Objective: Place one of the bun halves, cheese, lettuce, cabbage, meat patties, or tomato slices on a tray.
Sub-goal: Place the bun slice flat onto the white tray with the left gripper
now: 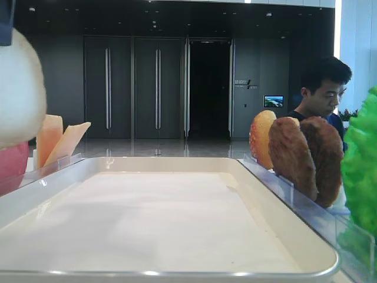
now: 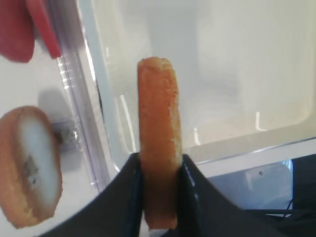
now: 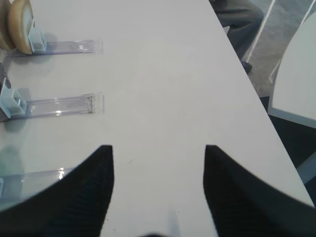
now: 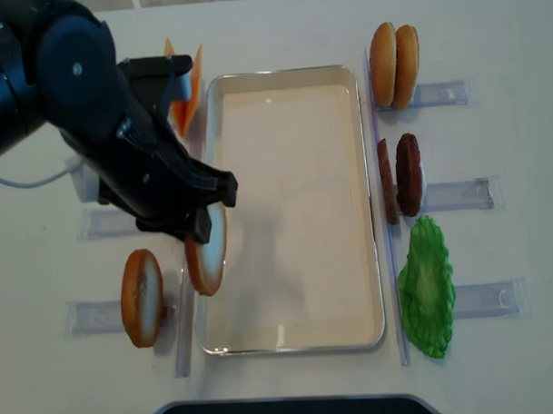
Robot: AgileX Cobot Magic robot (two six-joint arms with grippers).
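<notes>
left claw: clamped on one bun half, round, toasted rim, held on edge over the tray at its 8 o'clock rim. right claw: jaws spread, gripping nothing, above the white surface. bun halves: four. meat patties: two, dark, rough. lettuce: one, frilly green. tray: one, cream, glossy.

A golden-brown bun half stands on edge, pale face sideways, over the left rim of the cream-white tray, whose shallow bed lies bare. Thin orange-yellow cheese slices lean left of the tray's far corner. Two dark brown meat patties stand upright to its right, with the frilly green lettuce just nearer. The pinkish-red tomato slices sit left of the tray.
</notes>
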